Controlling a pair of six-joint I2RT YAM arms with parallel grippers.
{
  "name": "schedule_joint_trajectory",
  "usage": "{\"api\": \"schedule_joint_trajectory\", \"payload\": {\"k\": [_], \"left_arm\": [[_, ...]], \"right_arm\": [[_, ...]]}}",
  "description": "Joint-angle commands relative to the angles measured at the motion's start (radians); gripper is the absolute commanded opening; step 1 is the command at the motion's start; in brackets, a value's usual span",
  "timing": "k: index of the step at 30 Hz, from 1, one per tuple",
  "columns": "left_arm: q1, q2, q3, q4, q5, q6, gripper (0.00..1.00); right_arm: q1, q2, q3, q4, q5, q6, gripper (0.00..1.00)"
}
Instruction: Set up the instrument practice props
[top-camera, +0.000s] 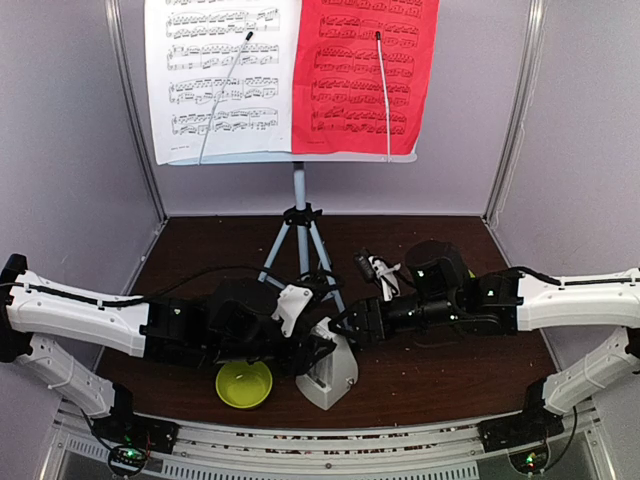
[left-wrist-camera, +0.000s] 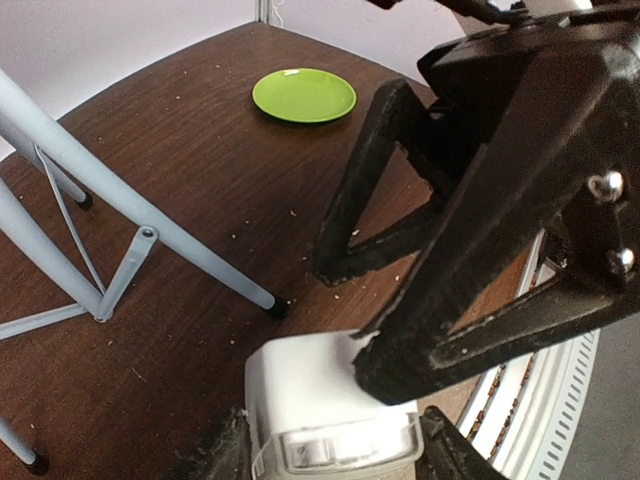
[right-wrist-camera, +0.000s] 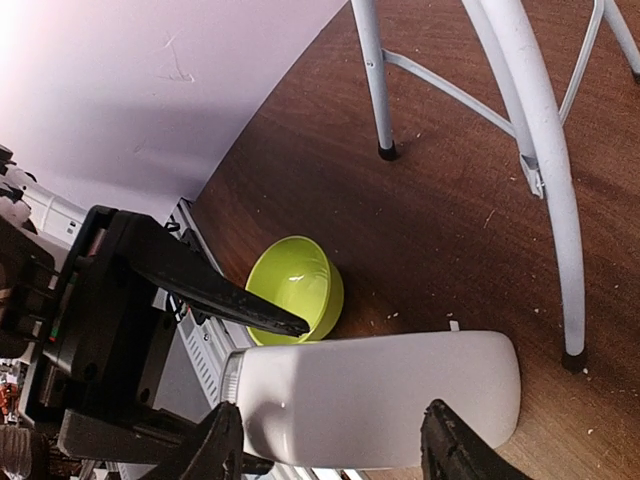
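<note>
The music stand (top-camera: 298, 215) stands at the back on grey tripod legs, holding a white page (top-camera: 222, 75) and a red page (top-camera: 365, 75). The cream metronome (top-camera: 327, 375) stands on the table in front of the tripod. My left gripper (left-wrist-camera: 335, 462) is shut on the metronome (left-wrist-camera: 320, 400), with a finger against each side. My right gripper (right-wrist-camera: 330, 452) is open above the metronome (right-wrist-camera: 370, 395). One right fingertip (left-wrist-camera: 390, 378) rests on the metronome's top and the other hangs over the table.
A lime-green bowl (top-camera: 244, 383) sits left of the metronome, next to my left gripper, and also shows in the right wrist view (right-wrist-camera: 295, 290). A lime-green plate (left-wrist-camera: 303, 95) lies far across the table. Tripod feet (left-wrist-camera: 275, 308) stand close behind the metronome.
</note>
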Motion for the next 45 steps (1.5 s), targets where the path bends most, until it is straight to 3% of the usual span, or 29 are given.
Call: {"api": "schedule_joint_trajectory", "payload": {"k": [1, 4, 16, 39, 45], "left_arm": [[-0.01, -0.01, 0.027, 0.023, 0.006, 0.032, 0.55], [-0.02, -0.022, 0.026, 0.017, -0.012, 0.045, 0.54], [-0.06, -0.028, 0.022, -0.008, -0.047, 0.113, 0.31], [-0.088, -0.187, -0.144, 0.141, -0.12, 0.143, 0.26], [-0.088, -0.315, -0.216, 0.17, -0.264, 0.053, 0.26]], "right_arm": [[-0.003, 0.005, -0.002, 0.041, -0.028, 0.02, 0.61], [-0.002, 0.015, -0.011, 0.022, -0.019, 0.005, 0.61], [-0.002, 0.049, -0.05, -0.096, 0.047, -0.095, 0.59], [-0.002, 0.072, -0.172, -0.099, 0.121, -0.169, 0.57], [-0.003, 0.062, -0.16, -0.085, 0.092, -0.173, 0.59]]}}
